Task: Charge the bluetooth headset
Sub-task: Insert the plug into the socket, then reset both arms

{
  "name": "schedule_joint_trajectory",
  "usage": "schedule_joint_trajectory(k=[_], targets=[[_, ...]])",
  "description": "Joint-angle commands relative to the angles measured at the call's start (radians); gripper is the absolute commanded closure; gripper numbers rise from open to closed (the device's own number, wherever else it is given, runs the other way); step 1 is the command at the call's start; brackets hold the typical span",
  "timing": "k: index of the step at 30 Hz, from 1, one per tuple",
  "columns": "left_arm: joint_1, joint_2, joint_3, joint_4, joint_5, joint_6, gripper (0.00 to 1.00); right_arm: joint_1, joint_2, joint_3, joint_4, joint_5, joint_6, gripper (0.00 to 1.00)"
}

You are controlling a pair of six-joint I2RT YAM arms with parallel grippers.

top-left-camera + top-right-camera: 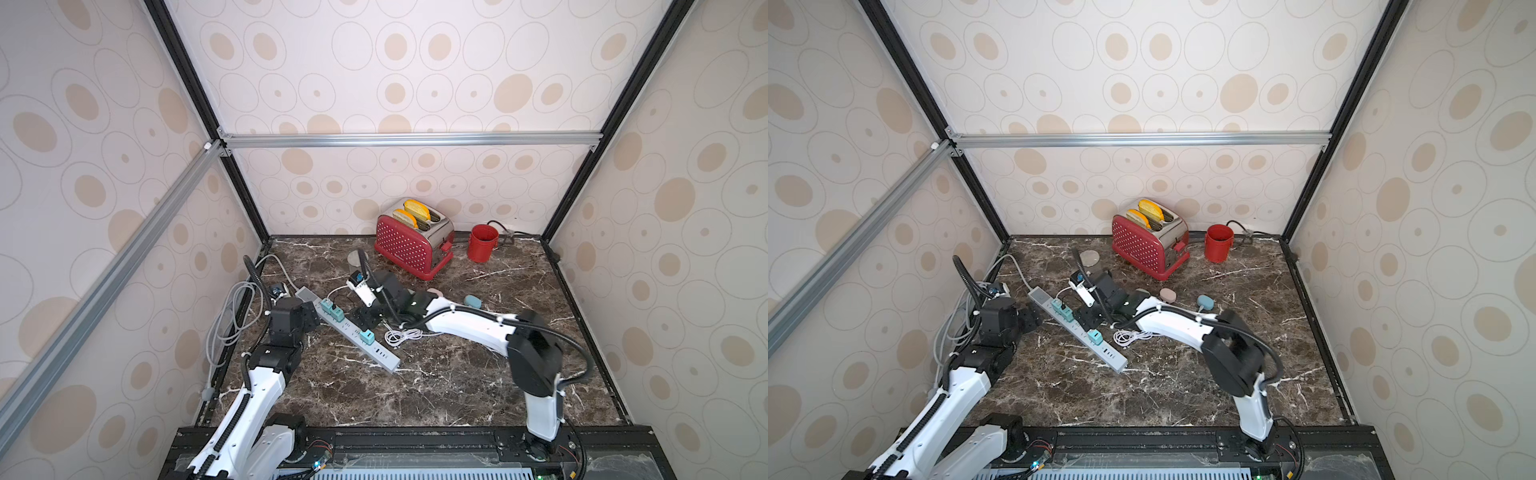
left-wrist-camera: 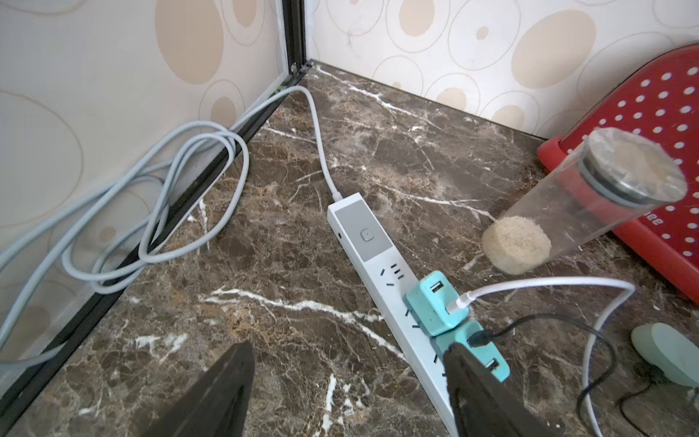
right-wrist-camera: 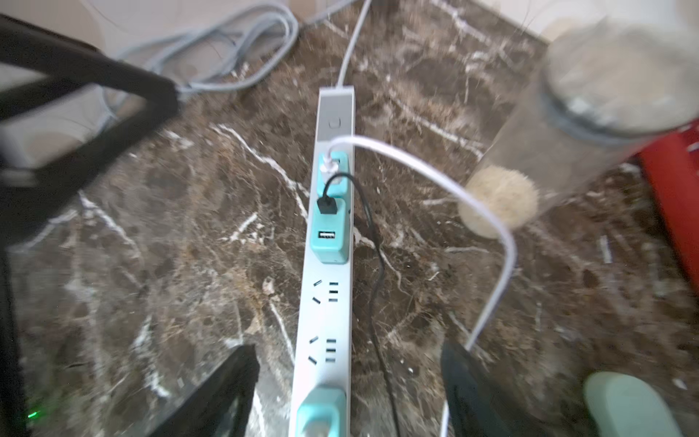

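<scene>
The headset's pale blue-green case [image 1: 472, 300] [image 2: 669, 355] lies on the marble, right of the white power strip [image 1: 353, 332] [image 3: 325, 302]. A black cable [image 2: 548, 321] runs from a teal adapter [image 3: 328, 234] on the strip up to the case. A white cable [image 3: 446, 181] is plugged into the neighbouring teal adapter [image 2: 435, 299]. My right gripper [image 1: 365, 316] [image 3: 348, 393] hangs open over the strip, one finger on each side, holding nothing. My left gripper [image 1: 312, 316] [image 2: 350, 393] stands open beside the strip's other side, its fingers [image 2: 476, 389] near the adapters.
A clear tube with a grey lid [image 2: 590, 196] stands behind the strip. At the back are a red toaster [image 1: 411, 245] and a red cup [image 1: 482, 243]. A pink case [image 1: 1168, 295], a coiled white cable [image 1: 401, 336] and grey cord loops [image 1: 232, 316] lie about.
</scene>
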Motion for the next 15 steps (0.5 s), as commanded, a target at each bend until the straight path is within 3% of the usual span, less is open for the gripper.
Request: schedule_joint_trajectory(k=[1, 9, 15], targets=[[0.009, -0.004, -0.05, 0.166, -0.006, 0.159, 0.17, -0.052, -0.17, -0.136, 0.058, -0.027, -0.023, 0.2], [0.011, 0.224, -0.112, 0.502, -0.102, 0.322, 0.13, -0.421, -0.412, -0.496, 0.172, -0.12, -0.101, 0.22], [0.05, 0.448, -0.143, 0.753, -0.097, 0.322, 0.11, -0.666, -0.477, -0.656, 0.253, -0.001, -0.102, 0.14]])
